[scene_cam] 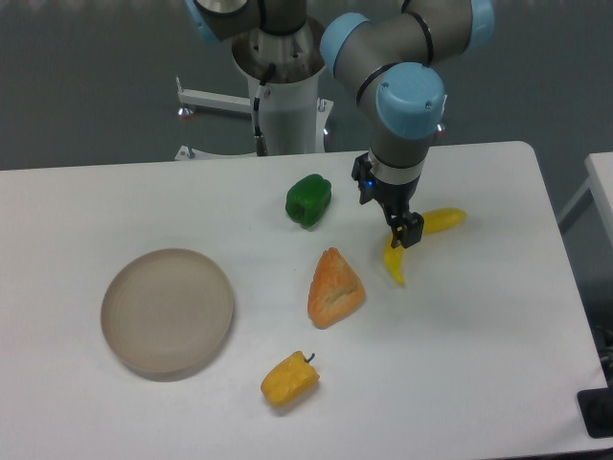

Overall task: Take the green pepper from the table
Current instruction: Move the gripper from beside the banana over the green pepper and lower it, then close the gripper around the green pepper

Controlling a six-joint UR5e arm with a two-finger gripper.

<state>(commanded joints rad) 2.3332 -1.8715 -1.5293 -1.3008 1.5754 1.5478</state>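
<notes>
The green pepper [308,199] is a small glossy dark-green lump lying on the white table [479,364], towards the back middle. My gripper [404,233] hangs to the right of it, above a yellow banana [421,237], and does not touch the pepper. The dark fingers point down spread apart with nothing visibly between them. They are open.
An orange wedge-shaped piece [334,287] lies in front of the green pepper. A yellow pepper with a dark stem [289,379] lies near the front. A round beige-grey plate [168,311] sits on the left. The arm's base [283,91] stands behind the table.
</notes>
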